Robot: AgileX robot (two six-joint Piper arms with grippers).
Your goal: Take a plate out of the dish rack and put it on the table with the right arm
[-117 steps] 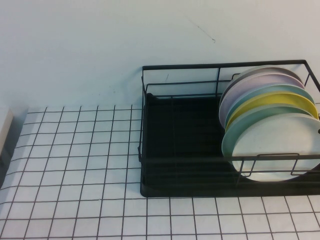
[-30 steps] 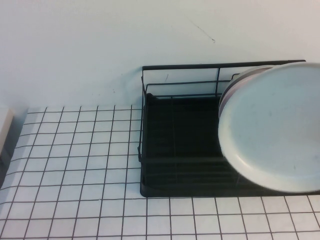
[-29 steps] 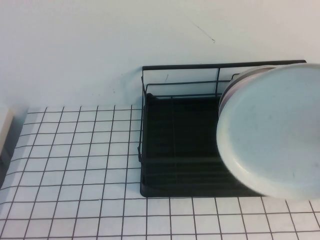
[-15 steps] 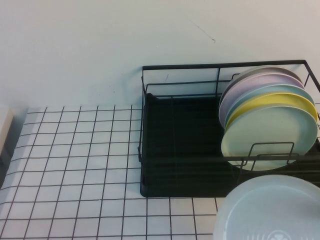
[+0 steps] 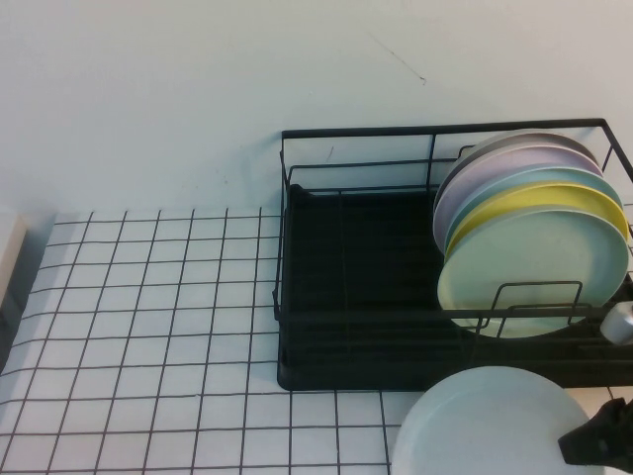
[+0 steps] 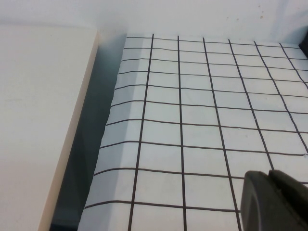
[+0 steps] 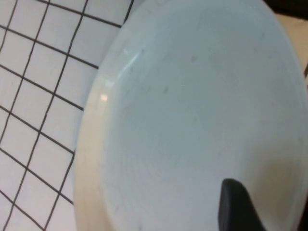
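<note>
A white table (image 5: 148, 327) with a grid of thin black lines holds a black wire dish rack (image 5: 356, 297) at the far right, seen from a raised camera. The off-white plate (image 5: 485, 426) is tilted above the table just in front of the rack, at the near right edge of the view. The right gripper (image 5: 596, 442), a dark shape, sits at the plate's right rim; whether it grips or has let go cannot be told.

Five plates stand upright in the rack's right end: a grey one (image 5: 514, 142) at the back, then a lilac one (image 5: 465, 183), a light blue one, a yellow one (image 5: 593, 193), and a mint-green plate (image 5: 539, 272) in front.

The right wrist camera shows the plate's glossy inside (image 7: 192, 120) filling most of the view, with one dark fingertip (image 7: 236, 202) above it and the gridded table at the left.

The left wrist camera shows bare grid and a cream slab (image 6: 38, 120) beside the table, with the left gripper (image 6: 274, 199) as a dark tip; its state cannot be told.

No writing is readable anywhere.
</note>
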